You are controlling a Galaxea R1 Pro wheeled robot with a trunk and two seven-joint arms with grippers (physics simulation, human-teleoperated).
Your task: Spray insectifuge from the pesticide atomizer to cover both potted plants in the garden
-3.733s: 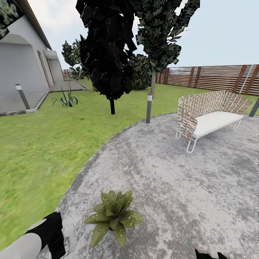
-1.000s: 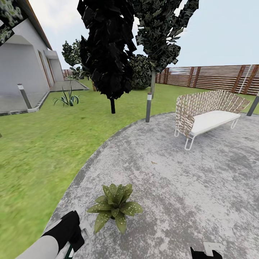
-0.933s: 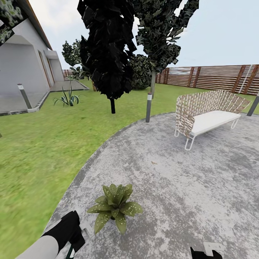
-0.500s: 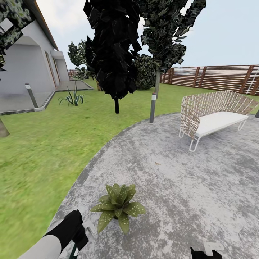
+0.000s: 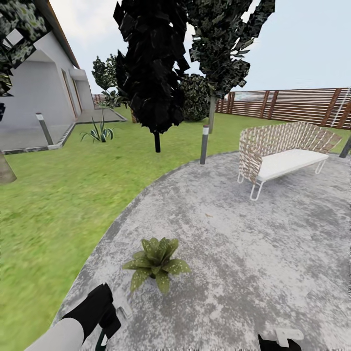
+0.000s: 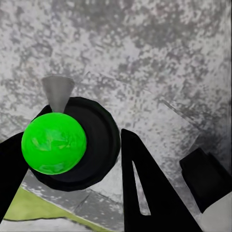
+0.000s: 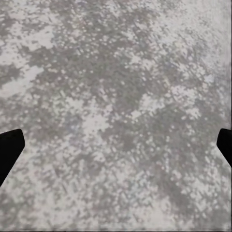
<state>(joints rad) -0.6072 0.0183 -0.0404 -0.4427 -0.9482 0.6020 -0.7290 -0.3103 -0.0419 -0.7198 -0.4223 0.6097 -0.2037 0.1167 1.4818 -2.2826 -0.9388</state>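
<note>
— On the round grey stone patio [image 5: 253, 243], just short of its edge with the lawn [image 5: 53, 204]. Holding what, and how?

— Left gripper [image 6: 84, 126] clamped on the pesticide atomizer [image 6: 67, 145], one black finger [image 6: 140, 193] on each side of the dark body. Seen end-on in the left wrist view: bright green round cap facing the camera, grey nozzle cone poking out past it over the stone. Held low at the robot's left side, in the head view near the bottom edge [image 5: 105, 312].

— Why so low and so close?

— Probably to bring the nozzle down near leaf level. Nearest potted plant [image 5: 156, 262] sits on the patio just ahead of that gripper, near but apart, a low rosette of speckled green leaves hiding its pot.

— Aimed properly?

— Hard to tell. Stone under the nozzle in the wrist view, no leaves, so likely needs swinging toward the rosette before spraying.

— And the right gripper [image 7: 116, 145]?

— Spread wide, tips at opposite edges of its wrist view, nothing between them but patio. Parked low at the right [image 5: 278, 341], presumably just kept out of the way.

— Rest of the garden?

— Woven bench [image 5: 282, 156] and a bollard light [image 5: 204, 145] farther across the patio, dark tree [image 5: 151, 68], brown slatted fence [image 5: 302, 105], white house [image 5: 34, 92]. Well apart from the work, no obstacle.

— Progress?

— Pick-up done, by the look of it; spraying of both plants yet to be covered.
</note>
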